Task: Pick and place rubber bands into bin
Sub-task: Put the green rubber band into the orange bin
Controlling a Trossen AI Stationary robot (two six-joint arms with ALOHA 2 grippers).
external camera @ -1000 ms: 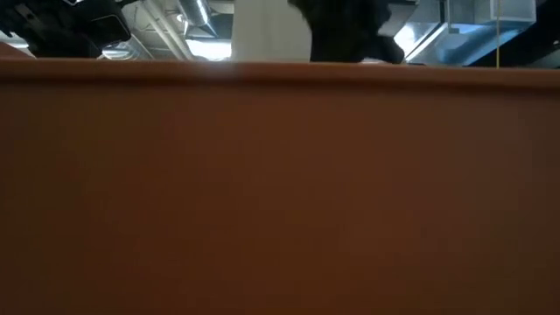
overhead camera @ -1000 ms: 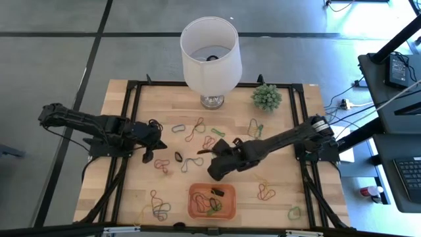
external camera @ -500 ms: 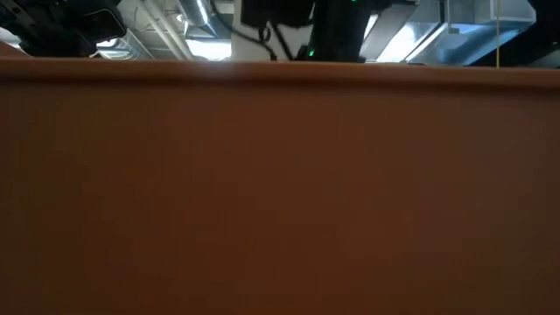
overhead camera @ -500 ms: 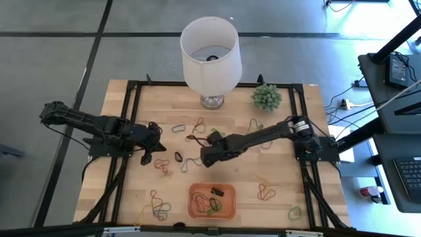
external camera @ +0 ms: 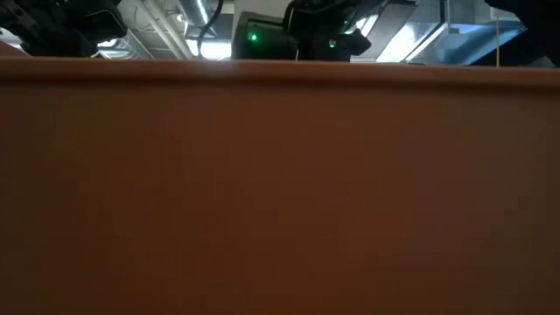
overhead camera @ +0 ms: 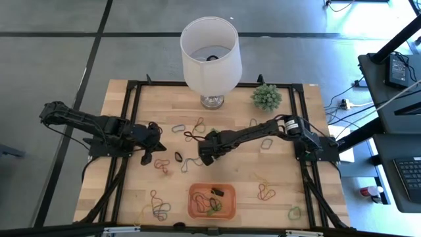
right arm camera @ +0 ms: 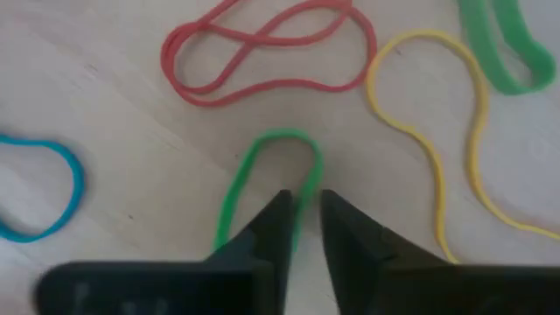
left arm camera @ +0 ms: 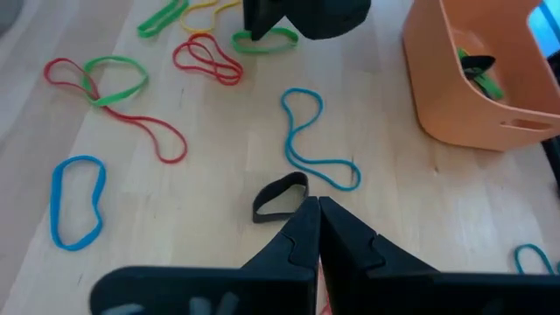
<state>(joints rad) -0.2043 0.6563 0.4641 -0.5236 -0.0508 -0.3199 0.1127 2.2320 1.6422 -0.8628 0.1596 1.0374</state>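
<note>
Coloured rubber bands lie scattered flat on the wooden table. My right gripper (overhead camera: pixel 204 157) is at the table's middle, fingertips low over the wood (right arm camera: pixel 303 214). It is open by a narrow gap and straddles one side of a green rubber band (right arm camera: pixel 269 166). A red band (right arm camera: pixel 262 52) and a yellow band (right arm camera: pixel 464 131) lie just beyond. My left gripper (overhead camera: pixel 151 155) is shut (left arm camera: pixel 315 214) and sits just short of a black band (left arm camera: pixel 280 196). A blue band (left arm camera: pixel 315 144) lies past it. The orange bin (overhead camera: pixel 212 201) stands near the table's near edge and holds several bands. My right gripper comes down from above with one finger on each side of one strand of the green loop (right arm camera: pixel 308 179). The loop lies flat on the table. I cannot tell whether the fingers touch it.
A lamp with a white shade (overhead camera: pixel 210 56) and a small green plant (overhead camera: pixel 266 97) stand at the far edge. Black frame rails run along the table's sides. More bands lie near-left (overhead camera: pixel 158 205) and near-right (overhead camera: pixel 265 191). The bin's orange wall (external camera: pixel 280 192) fills the low view.
My right gripper has moved from just beyond the bin toward the table's far-left, to its middle, with the arm stretching out farther; most of the move came in the first half second.
</note>
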